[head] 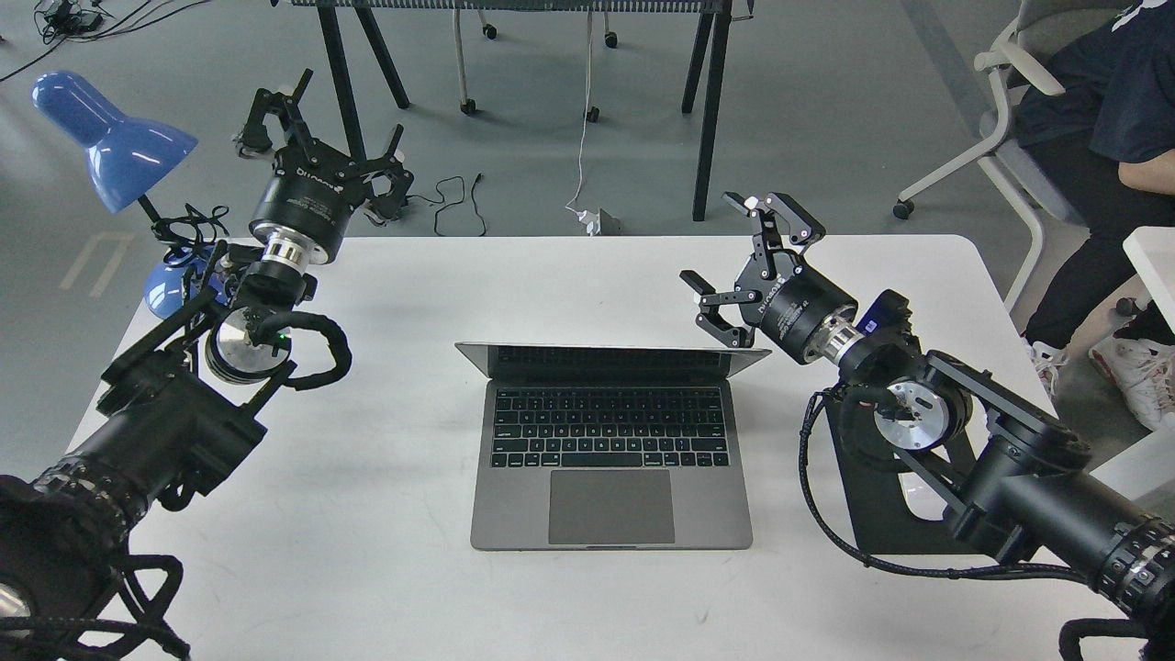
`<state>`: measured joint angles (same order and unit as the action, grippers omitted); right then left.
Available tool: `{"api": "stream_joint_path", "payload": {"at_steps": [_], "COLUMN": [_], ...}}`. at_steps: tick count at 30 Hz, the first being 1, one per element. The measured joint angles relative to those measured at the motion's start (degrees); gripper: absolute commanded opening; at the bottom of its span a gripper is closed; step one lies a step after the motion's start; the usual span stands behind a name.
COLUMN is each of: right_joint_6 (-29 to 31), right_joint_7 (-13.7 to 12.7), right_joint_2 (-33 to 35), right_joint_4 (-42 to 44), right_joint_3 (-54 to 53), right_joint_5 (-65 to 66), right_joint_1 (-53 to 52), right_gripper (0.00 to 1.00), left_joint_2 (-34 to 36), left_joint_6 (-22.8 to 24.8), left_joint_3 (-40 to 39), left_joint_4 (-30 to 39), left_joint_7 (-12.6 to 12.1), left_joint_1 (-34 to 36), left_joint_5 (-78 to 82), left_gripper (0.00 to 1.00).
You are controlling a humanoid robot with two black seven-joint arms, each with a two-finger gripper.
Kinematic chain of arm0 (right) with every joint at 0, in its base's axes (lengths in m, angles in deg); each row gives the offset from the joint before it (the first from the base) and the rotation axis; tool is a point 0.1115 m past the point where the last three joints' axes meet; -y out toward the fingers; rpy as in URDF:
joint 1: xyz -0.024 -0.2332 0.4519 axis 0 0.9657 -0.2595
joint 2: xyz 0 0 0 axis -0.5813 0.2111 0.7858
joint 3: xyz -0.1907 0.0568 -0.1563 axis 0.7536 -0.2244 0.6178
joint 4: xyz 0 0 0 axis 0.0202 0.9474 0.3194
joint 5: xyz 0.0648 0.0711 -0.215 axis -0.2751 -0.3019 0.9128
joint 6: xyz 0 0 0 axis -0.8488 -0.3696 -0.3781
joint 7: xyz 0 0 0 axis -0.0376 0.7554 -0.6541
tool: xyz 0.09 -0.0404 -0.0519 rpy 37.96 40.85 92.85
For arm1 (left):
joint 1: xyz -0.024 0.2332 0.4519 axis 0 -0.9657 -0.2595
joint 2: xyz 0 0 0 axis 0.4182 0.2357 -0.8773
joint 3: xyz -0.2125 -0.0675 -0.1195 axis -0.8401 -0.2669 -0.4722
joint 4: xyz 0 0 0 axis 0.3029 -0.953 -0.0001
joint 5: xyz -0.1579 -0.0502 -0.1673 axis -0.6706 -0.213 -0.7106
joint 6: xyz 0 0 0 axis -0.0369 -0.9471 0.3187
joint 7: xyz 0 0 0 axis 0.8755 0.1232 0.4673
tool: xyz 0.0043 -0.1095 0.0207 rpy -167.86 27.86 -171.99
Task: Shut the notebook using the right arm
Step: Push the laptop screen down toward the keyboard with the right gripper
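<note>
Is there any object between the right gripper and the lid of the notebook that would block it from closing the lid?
Nothing visible does. The right gripper is open and hovers just above and to the right of the notebook lid's upper right corner, with only bare table near it. The mouse pad lies farther to the front, under the arm.

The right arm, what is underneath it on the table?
Under the right arm lies a black mouse pad on the white table, with part of a white mouse showing beside the arm's links. The arm covers the rest of both.
</note>
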<state>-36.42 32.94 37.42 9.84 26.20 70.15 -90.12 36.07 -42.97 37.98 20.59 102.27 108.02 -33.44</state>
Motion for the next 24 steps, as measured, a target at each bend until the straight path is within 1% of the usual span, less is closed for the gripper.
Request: {"api": "stream_joint_path", "payload": {"at_steps": [7, 16, 24], "right_joint_6": [0.0, 0.0, -0.3], "right_joint_7": [0.0, 0.7, 0.7], "right_joint_2": [1.7, 2.9, 2.8], "right_joint_4": [-0.5, -0.4, -0.3], "right_joint_3": [0.7, 9.6, 13.8], "right_joint_5": [2.4, 6.9, 11.4], "right_joint_1": [2.5, 3.2, 3.2], "right_gripper": [1.0, 1.0, 1.0], "left_joint_2": [0.0, 0.0, 0.0], "left_joint_6": [0.0, 0.0, 0.0], "left_joint_3": [0.0, 0.0, 0.0], "left_joint_4": [0.0, 0.0, 0.0], "left_joint_7": [0.0, -0.1, -0.1], "left_joint_1": [0.0, 0.0, 0.0], "left_joint_5": [0.0, 0.1, 0.0], "left_gripper": [1.0, 1.0, 1.0]}}
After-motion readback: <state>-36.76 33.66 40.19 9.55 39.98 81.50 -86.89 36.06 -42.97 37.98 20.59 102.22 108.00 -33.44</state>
